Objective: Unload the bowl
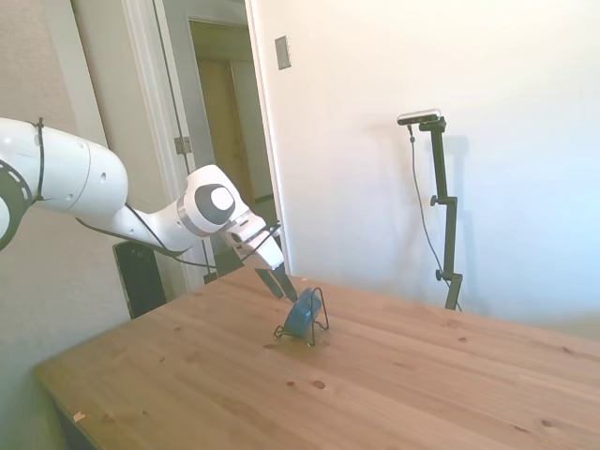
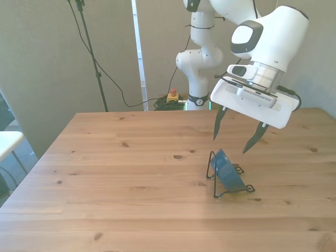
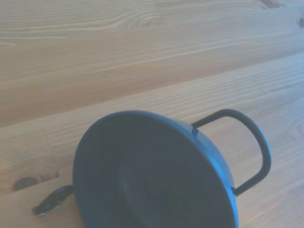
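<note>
Fingers (image 2: 219, 126) spread wide and holding nothing, gripper (image 2: 234, 138) hovering above the bowl (image 2: 228, 170), which sits on edge in its wire rack (image 2: 212, 164) at about 6 o'clock.

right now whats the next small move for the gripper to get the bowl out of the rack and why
Probably lower the gripper a little further so its fingers straddle the bowl's upper rim. The fingers are open and hang just above the bowl without touching it, and the bowl stands on edge, tilted in the wire rack on the table.
</note>
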### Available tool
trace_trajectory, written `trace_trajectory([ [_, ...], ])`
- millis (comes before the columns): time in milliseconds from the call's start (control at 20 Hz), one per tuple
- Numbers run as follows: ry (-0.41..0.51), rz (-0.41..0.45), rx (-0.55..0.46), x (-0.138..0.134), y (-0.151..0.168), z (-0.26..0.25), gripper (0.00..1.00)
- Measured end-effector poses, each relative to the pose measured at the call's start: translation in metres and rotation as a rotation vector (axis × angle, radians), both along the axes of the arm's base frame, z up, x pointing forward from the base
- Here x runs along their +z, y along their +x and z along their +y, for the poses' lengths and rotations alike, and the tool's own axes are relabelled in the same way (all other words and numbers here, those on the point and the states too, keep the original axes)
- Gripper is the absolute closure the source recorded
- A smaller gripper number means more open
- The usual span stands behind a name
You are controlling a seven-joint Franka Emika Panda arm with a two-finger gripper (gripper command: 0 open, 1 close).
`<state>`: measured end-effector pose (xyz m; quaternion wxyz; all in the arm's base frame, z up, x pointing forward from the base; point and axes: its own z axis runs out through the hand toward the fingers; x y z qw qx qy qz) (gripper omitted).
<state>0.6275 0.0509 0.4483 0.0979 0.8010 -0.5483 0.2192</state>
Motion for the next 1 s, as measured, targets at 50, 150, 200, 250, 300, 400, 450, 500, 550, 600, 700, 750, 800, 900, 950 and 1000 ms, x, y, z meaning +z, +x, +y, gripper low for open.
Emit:
trace_trajectory([
  [50, -0.002, 0.002, -0.009, -0.003, 0.001, -0.001, 0.00],
  [150, -0.011, 0.007, -0.023, -0.010, 0.003, -0.005, 0.00],
  [200, -0.017, 0.010, -0.030, -0.014, 0.004, -0.008, 0.00],
  [250, -0.020, 0.014, -0.036, -0.017, 0.005, -0.011, 0.00],
  [300, -0.022, 0.018, -0.043, -0.021, 0.005, -0.014, 0.00],
  [400, -0.026, 0.022, -0.055, -0.025, 0.007, -0.021, 0.00],
  [450, -0.029, 0.022, -0.060, -0.027, 0.009, -0.023, 0.00],
  [500, -0.030, 0.022, -0.063, -0.027, 0.010, -0.025, 0.00],
  [550, -0.031, 0.020, -0.063, -0.028, 0.012, -0.025, 0.00],
  [600, -0.032, 0.018, -0.063, -0.028, 0.014, -0.026, 0.00],
  [700, -0.035, 0.014, -0.061, -0.027, 0.017, -0.025, 1.00],
  [750, -0.036, 0.013, -0.061, -0.027, 0.018, -0.025, 1.00],
  [800, -0.036, 0.013, -0.061, -0.028, 0.019, -0.025, 1.00],
  [900, -0.036, 0.014, -0.061, -0.030, 0.020, -0.025, 1.00],
  [950, -0.036, 0.015, -0.061, -0.030, 0.021, -0.025, 1.00],
  [1000, -0.037, 0.015, -0.061, -0.031, 0.021, -0.025, 1.00],
])
